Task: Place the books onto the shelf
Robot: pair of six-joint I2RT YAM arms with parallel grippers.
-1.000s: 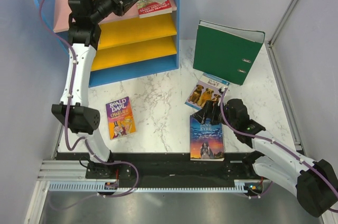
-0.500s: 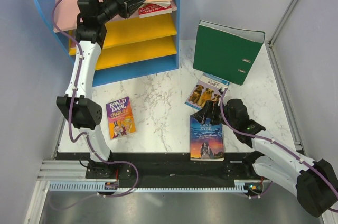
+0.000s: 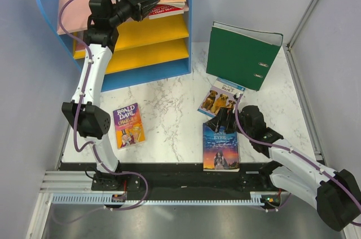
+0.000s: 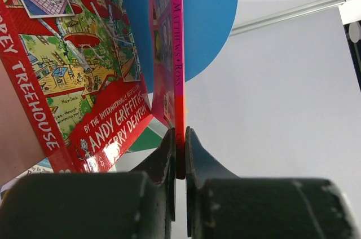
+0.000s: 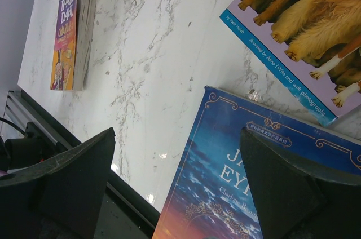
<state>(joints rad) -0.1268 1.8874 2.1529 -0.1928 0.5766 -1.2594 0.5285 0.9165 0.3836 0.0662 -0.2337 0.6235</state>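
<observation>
A: Left pincer (image 4: 179,143)?

B: Clamped flat on the lower spine of Othello (image 4: 176,53), both fingers (image 4: 164,154) pressed to the thin edge.

A: And where is that book?

B: At the top centre of the overhead view, over the pink top of the shelf (image 3: 144,53). It overlaps Treehouse (image 3: 168,9), which lies on that board. The wrist view shows a gap between the two covers near the pincer.

A: The arm's pose?

B: It rises from its base at lower left, elbow at mid-left, forearm running steeply up. The wrist bends at upper left, so the pincer points right.

A: The right pincer (image 5: 176,137)?

B: Fingers wide apart, holding nothing. It hovers low at the top edge of Jane Eyre (image 3: 220,146), right of centre on the bench (image 3: 169,98).

A: That arm?

B: Lying low, stretched from the lower right corner up and left toward the centre.

A: What else is out there?

B: The dog book (image 3: 219,97) lies just above Jane Eyre. Charlie (image 3: 128,125) sits at lower left, and a green binder (image 3: 242,53) stands at upper right.
</observation>
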